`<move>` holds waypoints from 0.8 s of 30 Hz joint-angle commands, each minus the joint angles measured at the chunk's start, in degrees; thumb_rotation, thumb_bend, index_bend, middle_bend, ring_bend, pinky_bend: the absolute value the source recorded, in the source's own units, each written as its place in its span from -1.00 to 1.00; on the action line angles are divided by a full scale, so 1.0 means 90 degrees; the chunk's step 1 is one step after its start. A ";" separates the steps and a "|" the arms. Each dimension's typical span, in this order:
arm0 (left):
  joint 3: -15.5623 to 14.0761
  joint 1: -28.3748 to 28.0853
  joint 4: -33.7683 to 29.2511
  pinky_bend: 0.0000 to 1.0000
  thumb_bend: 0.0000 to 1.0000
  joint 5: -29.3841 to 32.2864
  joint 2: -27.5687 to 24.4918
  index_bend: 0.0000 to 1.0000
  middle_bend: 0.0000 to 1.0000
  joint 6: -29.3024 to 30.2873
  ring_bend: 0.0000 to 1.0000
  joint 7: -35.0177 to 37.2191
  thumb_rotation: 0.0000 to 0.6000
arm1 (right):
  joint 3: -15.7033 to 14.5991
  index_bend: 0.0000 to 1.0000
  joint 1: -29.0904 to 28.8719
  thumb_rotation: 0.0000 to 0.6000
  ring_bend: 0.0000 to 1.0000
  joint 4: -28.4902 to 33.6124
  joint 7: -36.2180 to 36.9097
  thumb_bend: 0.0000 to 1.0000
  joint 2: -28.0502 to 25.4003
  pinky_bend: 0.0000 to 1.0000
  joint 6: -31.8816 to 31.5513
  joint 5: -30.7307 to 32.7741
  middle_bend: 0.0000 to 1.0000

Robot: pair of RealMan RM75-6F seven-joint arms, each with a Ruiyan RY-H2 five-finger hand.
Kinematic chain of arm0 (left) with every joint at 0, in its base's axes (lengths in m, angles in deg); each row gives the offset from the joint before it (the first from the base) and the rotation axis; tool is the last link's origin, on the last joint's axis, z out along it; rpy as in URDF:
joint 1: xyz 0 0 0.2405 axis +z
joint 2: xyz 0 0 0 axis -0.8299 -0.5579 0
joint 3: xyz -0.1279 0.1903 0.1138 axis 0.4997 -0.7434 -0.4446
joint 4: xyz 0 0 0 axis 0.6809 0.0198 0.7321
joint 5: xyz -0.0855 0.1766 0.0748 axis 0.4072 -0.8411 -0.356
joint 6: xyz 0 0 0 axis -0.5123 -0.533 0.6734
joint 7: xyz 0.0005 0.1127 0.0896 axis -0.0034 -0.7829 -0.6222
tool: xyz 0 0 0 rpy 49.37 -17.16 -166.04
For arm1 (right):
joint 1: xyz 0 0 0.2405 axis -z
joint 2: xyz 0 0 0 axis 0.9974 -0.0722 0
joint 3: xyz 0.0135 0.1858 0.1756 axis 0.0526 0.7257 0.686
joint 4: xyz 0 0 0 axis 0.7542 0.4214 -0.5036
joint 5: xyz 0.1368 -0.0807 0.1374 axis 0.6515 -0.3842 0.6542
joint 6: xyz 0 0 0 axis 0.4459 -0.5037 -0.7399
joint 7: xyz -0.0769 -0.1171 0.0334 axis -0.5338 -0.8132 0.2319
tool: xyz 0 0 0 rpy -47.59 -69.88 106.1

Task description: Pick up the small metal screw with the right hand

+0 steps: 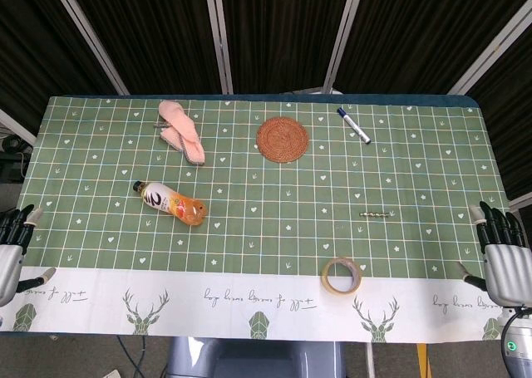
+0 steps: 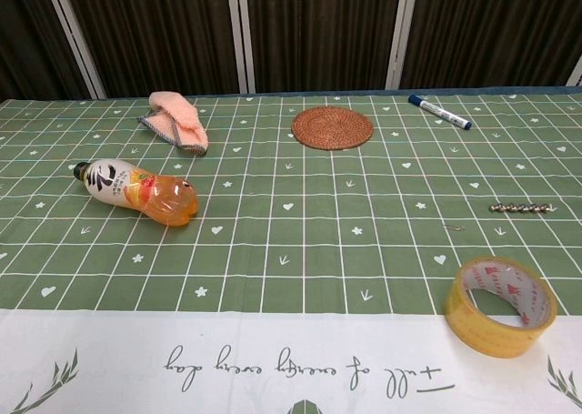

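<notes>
Head view: screw [image 1: 376, 214] lies on the green cloth [image 1: 266, 228], right-centre, long axis running 3 to 9 o'clock, flat on the table. Right hand [image 1: 503, 262] sits at the right table edge, fingers pointing up toward 12, spread apart, holding nothing. Screw lies toward 10 o'clock from that hand, well apart, nothing between them. Left hand [image 1: 12, 245] rests at the far left edge, fingers apart as well, empty; the whole table width separates it from the screw, so the right hand is clearly the nearer one. Tape roll [image 1: 342, 275] sits at about 7 o'clock of the screw, near but not touching. Pen [image 1: 353, 125] lies toward 12 of the screw, well apart. Bottle [image 1: 170, 203], mat [image 1: 282, 139] and pink cloth [image 1: 182, 130] are all on the left or centre, away from the reach path.

Chest view: neither hand shows. Screw [image 2: 522, 208] appears at the right side, same 3–9 axis, looks like a thin beaded or threaded rod; fine detail too small to tell. Tape roll [image 2: 501, 305] stands on its flat side at 6–7 o'clock of the screw, nearer the camera. A tiny speck lies just left of the screw, unclear what.

Judgement: the reach goes up-left from the right hand, and the fingers likely need to close across the short axis, from 12 and 6.
</notes>
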 commanded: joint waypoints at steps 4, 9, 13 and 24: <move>-0.0024 0.0008 -0.0038 -1.00 -0.84 -0.0052 -0.0011 -1.00 -1.00 0.0032 -1.00 -0.0040 1.00 | 0.0007 -1.00 0.0016 1.00 -1.00 -0.0044 -0.0029 -0.82 0.0052 -1.00 -0.0010 -0.0070 -1.00; -0.0042 0.0020 -0.0079 -1.00 -0.85 -0.0093 -0.0024 -1.00 -1.00 0.0065 -1.00 -0.0065 1.00 | 0.0034 -0.98 0.0020 1.00 -1.00 -0.0008 0.0022 -0.81 0.0081 -1.00 -0.0012 -0.0125 -1.00; -0.0035 0.0020 -0.0105 -1.00 -0.84 -0.0108 -0.0050 -1.00 -1.00 0.0086 -1.00 -0.0031 1.00 | 0.0042 -0.93 0.0005 1.00 -1.00 0.0011 -0.0019 -0.80 0.0116 -1.00 0.0037 -0.0133 -1.00; -0.0019 0.0033 -0.0140 -1.00 -0.84 -0.0082 -0.0102 -1.00 -1.00 0.0113 -1.00 -0.0010 1.00 | 0.0142 -0.73 -0.0121 1.00 -1.00 -0.0066 -0.0192 -0.77 0.0324 -1.00 0.0173 -0.0161 -1.00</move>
